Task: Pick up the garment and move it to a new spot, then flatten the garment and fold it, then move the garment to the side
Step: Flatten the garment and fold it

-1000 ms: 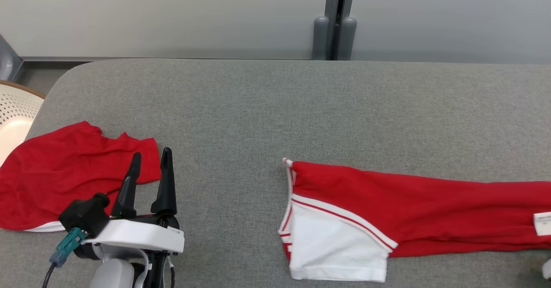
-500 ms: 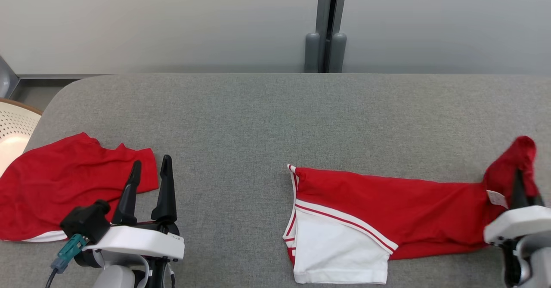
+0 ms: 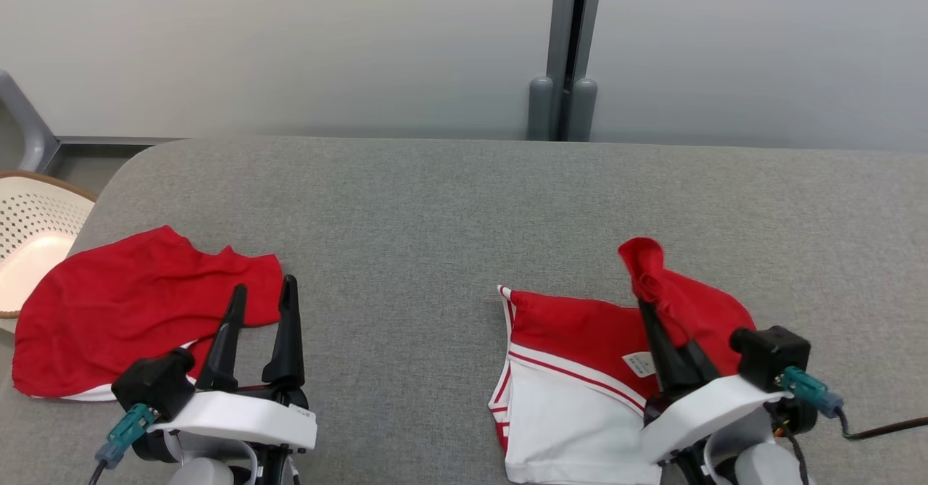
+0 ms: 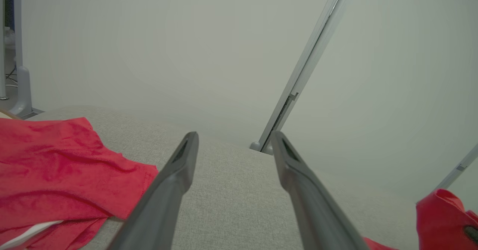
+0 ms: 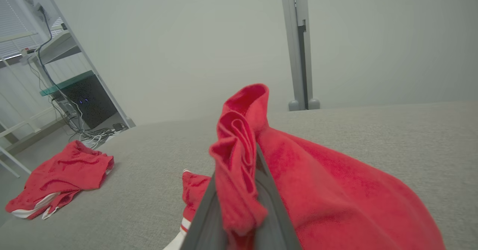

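The garment [image 3: 573, 325], red with white panels and stripes, lies on the grey padded table [image 3: 435, 202] right of centre. My right gripper [image 3: 644, 305] is shut on its bunched red end, holding it raised above the rest of the cloth. In the right wrist view that red bunch [image 5: 239, 153] sticks up between the fingers [image 5: 272, 209]. A white label [image 3: 638, 363] shows on the draped part. My left gripper [image 3: 264, 285] is open at the lower left, well above the table, with nothing between its fingers [image 4: 175, 179].
A second red garment [image 3: 123, 311] lies crumpled at the table's left end, beside my left gripper, and also shows as red cloth [image 4: 56, 167] in the left wrist view. A perforated pale basket [image 3: 36, 217] stands off the table's left edge. A grey wall post [image 3: 569, 50] rises behind.
My right gripper has carried the garment's red end from the far right toward the middle, doubling the cloth over itself. The head camera has shifted. The left gripper stays open in place.
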`<state>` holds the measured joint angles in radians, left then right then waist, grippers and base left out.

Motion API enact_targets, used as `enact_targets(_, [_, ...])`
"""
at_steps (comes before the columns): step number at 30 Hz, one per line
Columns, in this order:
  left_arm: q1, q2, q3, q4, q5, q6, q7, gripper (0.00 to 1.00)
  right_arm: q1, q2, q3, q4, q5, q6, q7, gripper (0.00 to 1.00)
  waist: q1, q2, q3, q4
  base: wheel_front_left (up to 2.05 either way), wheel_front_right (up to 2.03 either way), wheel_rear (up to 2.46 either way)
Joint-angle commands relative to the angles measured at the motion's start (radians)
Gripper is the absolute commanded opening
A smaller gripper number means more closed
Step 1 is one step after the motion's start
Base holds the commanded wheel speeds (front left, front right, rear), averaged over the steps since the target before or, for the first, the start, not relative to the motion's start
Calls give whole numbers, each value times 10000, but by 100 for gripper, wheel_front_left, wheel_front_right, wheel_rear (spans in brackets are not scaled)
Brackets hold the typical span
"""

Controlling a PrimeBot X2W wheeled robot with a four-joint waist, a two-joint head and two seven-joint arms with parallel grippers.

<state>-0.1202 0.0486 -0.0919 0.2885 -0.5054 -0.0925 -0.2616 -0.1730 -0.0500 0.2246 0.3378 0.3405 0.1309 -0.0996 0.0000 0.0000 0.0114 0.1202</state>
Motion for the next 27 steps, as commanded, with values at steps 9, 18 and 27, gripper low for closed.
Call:
enact_targets(9, [-59, 40, -104, 82, 1, -38, -46, 100, -181, -21, 1919, 1081, 1445, -4, -653, 0, 0, 0, 247, 711, 0, 0, 0])
enact_targets(18, [-156, 40, -211, 187, -61, -44, -46, 100, -732, -10, 2972, 2561, 2434, -2, -1253, 100, 0, 0, 418, 992, 0, 0, 0])
enact_targets(27, [-117, 38, -119, 225, -80, 37, -45, 100, -1256, -49, 5076, 2329, 4125, -4, -1008, 100, 0, 0, 393, 790, 0, 0, 0])
